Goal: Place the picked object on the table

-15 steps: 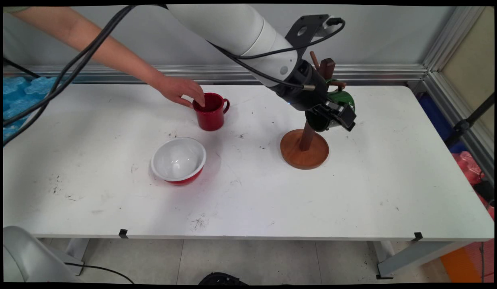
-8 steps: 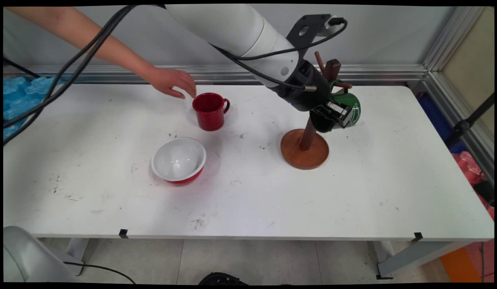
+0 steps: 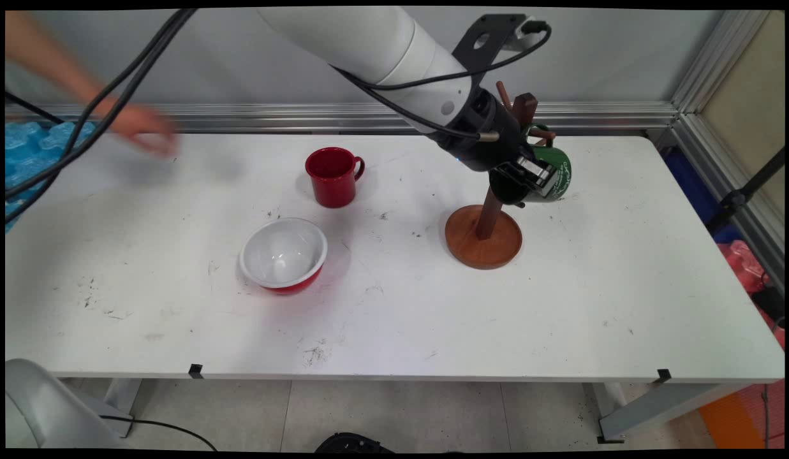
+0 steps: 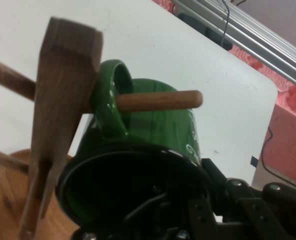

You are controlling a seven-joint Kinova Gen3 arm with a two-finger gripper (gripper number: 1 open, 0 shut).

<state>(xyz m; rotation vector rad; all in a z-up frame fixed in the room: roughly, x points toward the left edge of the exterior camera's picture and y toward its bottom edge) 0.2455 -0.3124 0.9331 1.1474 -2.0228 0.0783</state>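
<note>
A green mug (image 3: 558, 174) hangs by its handle on a peg (image 4: 158, 100) of the wooden mug tree (image 3: 483, 245), right of the table's middle. My gripper (image 3: 528, 180) is shut on the mug's rim, coming in from the upper left. In the hand view the green mug (image 4: 158, 130) lies on its side with its dark mouth towards the gripper (image 4: 188, 212). The peg passes through the handle loop beside the tree's post (image 4: 62, 100). One finger is hidden inside the mug.
A red mug (image 3: 333, 177) stands upright at the back middle, with a white bowl with a red outside (image 3: 283, 255) in front of it. A person's hand (image 3: 142, 127) hovers blurred over the table's back left. Black cables hang at the left.
The person's hand let go of the red mug and drew away to the left. My gripper and the green mug stayed almost in place at the mug tree.
</note>
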